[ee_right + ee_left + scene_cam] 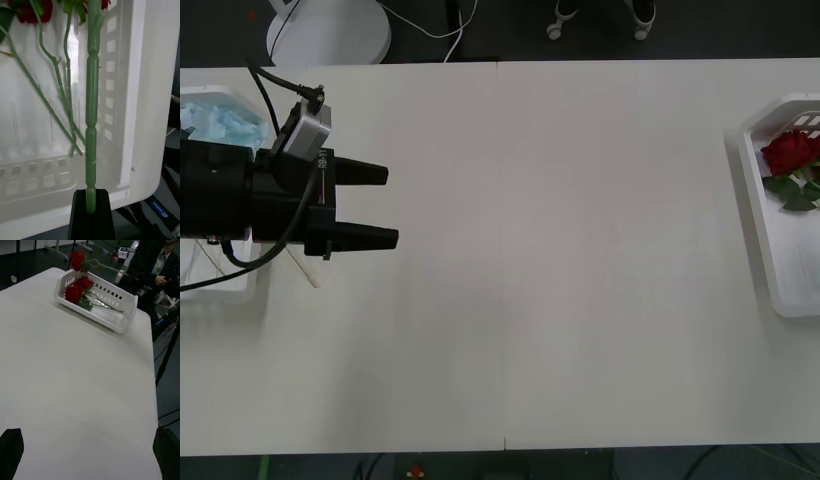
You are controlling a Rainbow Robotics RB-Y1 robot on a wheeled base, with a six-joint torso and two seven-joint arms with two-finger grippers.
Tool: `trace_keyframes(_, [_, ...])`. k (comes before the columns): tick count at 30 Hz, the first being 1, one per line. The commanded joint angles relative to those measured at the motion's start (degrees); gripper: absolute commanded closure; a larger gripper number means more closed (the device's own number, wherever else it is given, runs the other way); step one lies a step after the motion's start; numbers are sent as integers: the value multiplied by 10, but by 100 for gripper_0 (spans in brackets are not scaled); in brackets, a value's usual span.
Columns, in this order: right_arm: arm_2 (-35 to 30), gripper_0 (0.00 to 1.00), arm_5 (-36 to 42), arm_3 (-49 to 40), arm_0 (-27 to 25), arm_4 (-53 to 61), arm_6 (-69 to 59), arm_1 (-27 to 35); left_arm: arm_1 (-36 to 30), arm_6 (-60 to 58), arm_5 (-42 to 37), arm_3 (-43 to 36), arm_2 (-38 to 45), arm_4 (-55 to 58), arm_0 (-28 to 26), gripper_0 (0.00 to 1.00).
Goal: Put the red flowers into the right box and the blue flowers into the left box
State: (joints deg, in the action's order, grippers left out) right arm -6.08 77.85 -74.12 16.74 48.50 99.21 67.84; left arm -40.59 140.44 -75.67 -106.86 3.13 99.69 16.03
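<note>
Right gripper (91, 195) shut on one thick green stem (92, 112), black fingers pressed against either side of it with no gap between them. Held over the right box (138, 93), near its slotted end wall, stem reaching along the box's length toward a red head at the far end. Seen from the left wrist, one rose (77, 258) raised above the right box (112, 320), its stem slanting out past the box's rim.

Inside the right box (765, 250): the other red flowers (790, 152), heads bunched at one end with green leaves beside them, thin stems (56, 101) lying crossed on the floor of the box.

Left gripper (390, 205) low over the white table (580, 300), well apart from the right box and pointing toward it; jaws wide open with nothing between them, fingers (10, 450) spread to the two corners of its own view.

At the table end opposite the right box: the left box (225, 288), partly hidden under the left arm, with the blue flowers (220, 122) inside.
</note>
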Motion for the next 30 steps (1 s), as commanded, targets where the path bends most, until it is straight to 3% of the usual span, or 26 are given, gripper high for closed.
trace_keyframes(1, [39, 100, -5, -1, 18, -59, 9, -17, -23, 32, -4, -5, -10, 11, -11, 0])
trace_keyframes(13, [105, 100, -31, 30, 19, -60, 2, -42, -23, 39, -5, -5, -12, 9, -11, 0])
trace_keyframes(14, [106, 94, -32, 30, 19, -59, 2, -42, -23, 39, -5, -5, -12, 9, -11, 0])
trace_keyframes(16, [101, 52, -32, 30, 22, -55, 0, -42, -23, 39, -5, -5, -12, 9, -11, 0])
trace_keyframes(17, [94, 36, -32, 31, 22, -53, 0, -42, -23, 39, -5, -5, -13, 9, -11, 0])
trace_keyframes(19, [77, 20, -32, 34, 24, -50, 3, -41, -23, 39, -5, -5, -15, 10, -11, 0])
trace_keyframes(21, [58, 9, -31, 34, 26, -45, 6, -40, -23, 39, -5, -5, -17, 12, -11, 0])
trace_keyframes(24, [19, 1, -27, 34, 31, -21, 13, -36, -23, 39, -5, -5, -22, 12, -11, 0])
trace_keyframes(30, [-49, 0, -25, 23, 58, 59, 88, -13, -23, 39, -4, -5, -22, 14, -11, 0])
